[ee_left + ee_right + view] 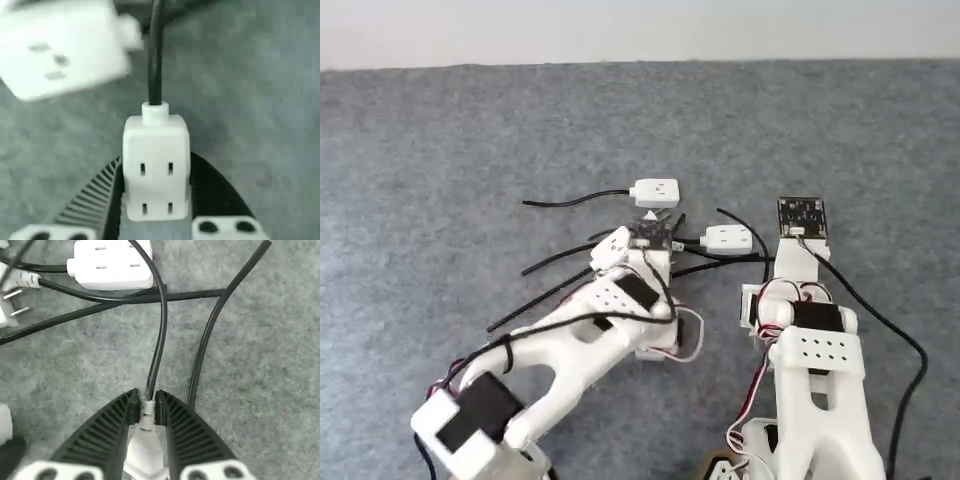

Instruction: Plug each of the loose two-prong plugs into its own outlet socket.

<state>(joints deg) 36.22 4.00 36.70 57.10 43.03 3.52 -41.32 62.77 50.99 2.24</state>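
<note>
My left gripper (156, 165) is shut on a white outlet socket (156, 170) with two pairs of slots; its black cord runs away from me. A second white socket (60, 50) lies just beyond it. In the high view the held socket (612, 248) is at mid table, with another socket (655, 190) behind it and a third (728, 238) to its right. My right gripper (146, 397) is shut on a white plug (144, 450) at its cord end. Beyond it lie a white socket (110, 262) and a loose two-prong plug (12, 300).
Several black cords (560, 262) cross the grey carpet (440, 180) around the sockets, and two (205, 335) run just ahead of my right gripper. The carpet is bare at far left and far right. A pale wall edge (640, 30) borders the back.
</note>
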